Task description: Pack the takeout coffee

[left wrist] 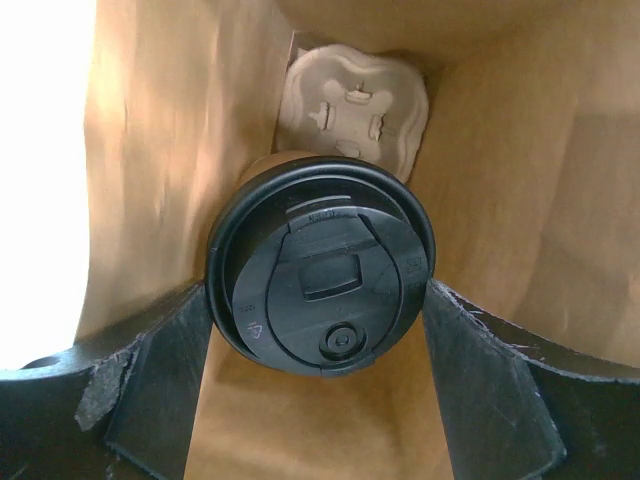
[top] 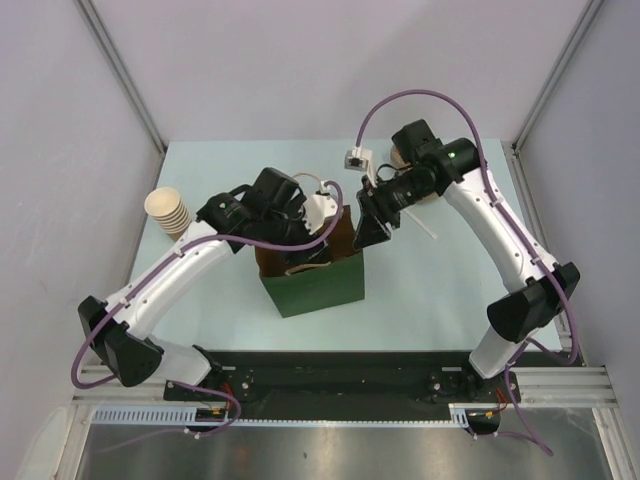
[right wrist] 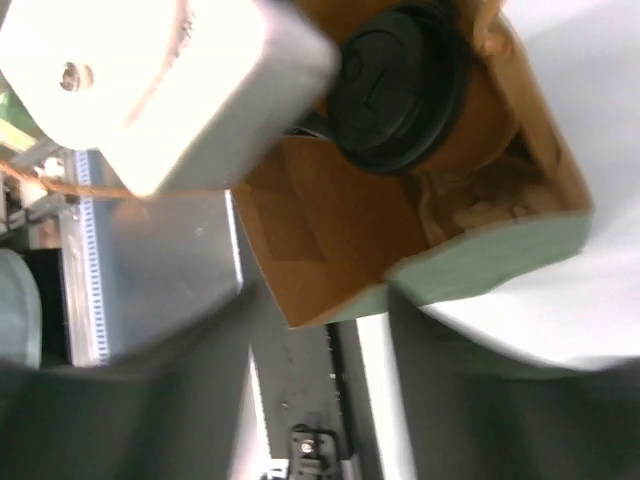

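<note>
The packing is most of the way done. The takeout coffee (left wrist: 320,265) is already down inside the paper bag (top: 320,285), which stands upright toward the middle of the table (top: 430,290), closer to its near edge than its far one. My left claw (left wrist: 320,300) reaches in through the bag's open top and is clamped on the cup, one finger against each side of the black lid.

What is left, as I judge it, is to lower the cup the rest of the way, let go and draw the arm out without dragging the paper along.

In the bag's bottom lies a pale moulded pulp carrier (left wrist: 355,105), showing just beyond the lid, and the cup hangs over its near part. I see nothing else in the bag.

My right claw (top: 372,228) sits at the bag's right upper rim with its fingers apart. That wrist view is blurred, so I cannot say whether they touch the paper or only stand beside it.

A stack of lidless paper cups (top: 168,212) stands at the table's left edge, well apart from the bag.
</note>
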### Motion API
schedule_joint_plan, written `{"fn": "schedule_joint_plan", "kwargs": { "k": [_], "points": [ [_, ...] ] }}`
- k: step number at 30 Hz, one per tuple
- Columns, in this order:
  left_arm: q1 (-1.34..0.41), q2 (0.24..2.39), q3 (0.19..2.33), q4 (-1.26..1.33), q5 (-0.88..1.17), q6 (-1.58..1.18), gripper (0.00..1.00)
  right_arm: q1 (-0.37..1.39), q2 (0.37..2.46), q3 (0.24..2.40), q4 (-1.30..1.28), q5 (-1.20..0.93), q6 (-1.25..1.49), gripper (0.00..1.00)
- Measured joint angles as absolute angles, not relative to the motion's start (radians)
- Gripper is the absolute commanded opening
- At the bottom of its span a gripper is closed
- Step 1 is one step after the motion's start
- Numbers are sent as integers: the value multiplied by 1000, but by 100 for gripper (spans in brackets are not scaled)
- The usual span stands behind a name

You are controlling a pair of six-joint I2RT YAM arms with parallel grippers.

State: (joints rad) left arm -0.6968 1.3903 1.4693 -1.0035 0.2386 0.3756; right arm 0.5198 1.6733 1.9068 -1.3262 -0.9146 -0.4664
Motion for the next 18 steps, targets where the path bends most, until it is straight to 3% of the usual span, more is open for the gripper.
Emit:
{"fn": "schedule_joint_plan", "kwargs": {
  "k": [2, 10, 18],
  "points": [
    [-696, 1383, 1454, -1000, 239, 376, 0, 488, 1682, 1921, -1336, -931, -455, 78],
    [-693, 1370, 1415, -972, 241, 376, 0, 354, 1839, 2202, -1272, -915, -406, 94],
    [-693, 1348, 1401, -958, 248, 380, 0, 473, 1877, 2216, -1200, -850, -482, 96]
  ]
}}
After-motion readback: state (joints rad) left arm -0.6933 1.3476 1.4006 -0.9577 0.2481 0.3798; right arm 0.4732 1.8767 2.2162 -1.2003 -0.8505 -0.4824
